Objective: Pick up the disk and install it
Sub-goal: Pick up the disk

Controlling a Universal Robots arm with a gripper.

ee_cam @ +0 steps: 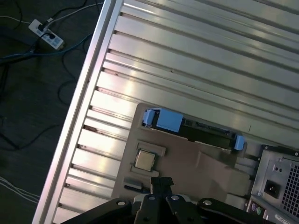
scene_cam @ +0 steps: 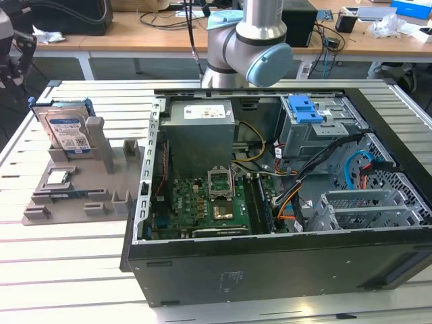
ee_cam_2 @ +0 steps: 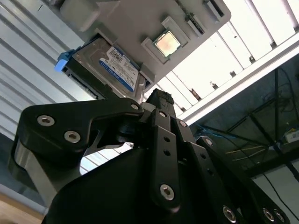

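Standing on edge in a slot of the grey fixture (scene_cam: 88, 179) at the upper left of the exterior view, the disk (scene_cam: 67, 131) shows its white label and sits well apart from the open computer case (scene_cam: 270, 270) that fills the centre and right. A small square chip (scene_cam: 57, 177) lies flat on the fixture just below it. In the first wrist view the gripper (ee_cam: 161, 181) hangs over the fixture, near the disk but clear of it, fingers drawn together with nothing between them.

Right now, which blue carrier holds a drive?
The one standing in the grey fixture at the exterior view's left, framing the disk; the blue bracket inside the computer case is bare.
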